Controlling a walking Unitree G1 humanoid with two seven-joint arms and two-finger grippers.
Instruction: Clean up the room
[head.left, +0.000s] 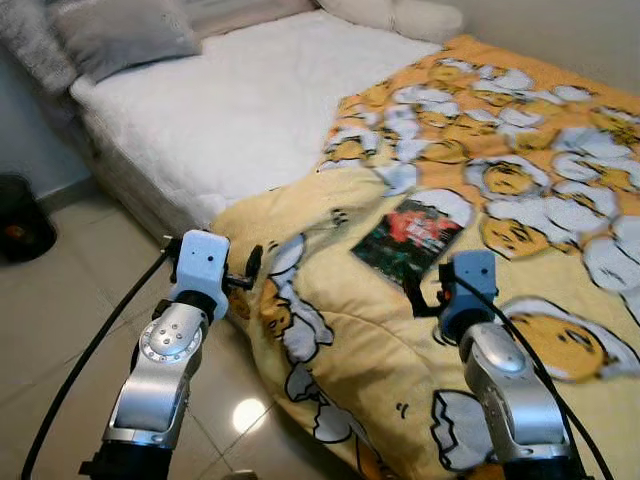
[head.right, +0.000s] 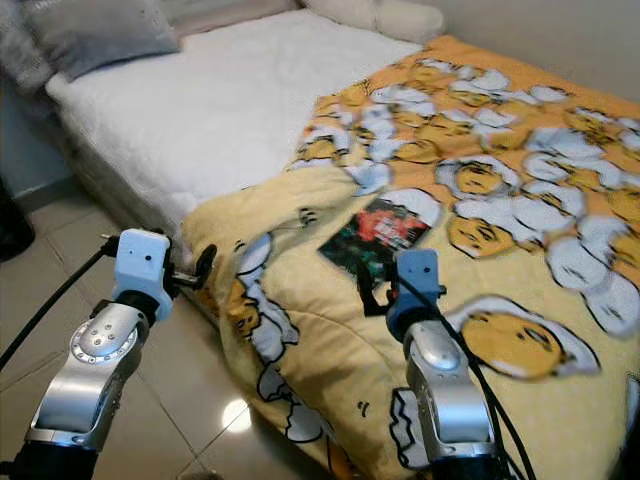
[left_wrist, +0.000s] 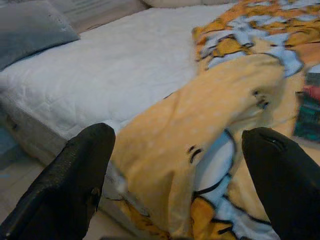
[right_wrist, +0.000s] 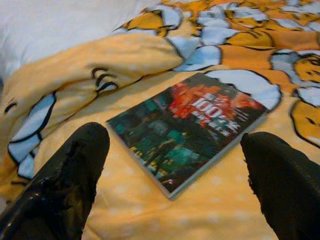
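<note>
Bright, even light across the bed (head.left: 250, 110), soft and diffuse, no hard shadows anywhere. White glare spot on the floor tile (head.left: 248, 413), a lamp overhead mirrored there. Mild sheen along the silver arms. White mattress close to washed out, quilting barely readable. Head views fairly sharp in the middle, slightly soft toward the far pillows (head.left: 120, 35). Dim shade under the blanket's (head.left: 520, 170) hanging edge. Left wrist view hazy and smeared, black fingers (left_wrist: 65, 185) blurred up close. Right wrist view crisper on the book (right_wrist: 187, 127) cover, fingers (right_wrist: 60, 185) out of focus, faint gloss on them.
</note>
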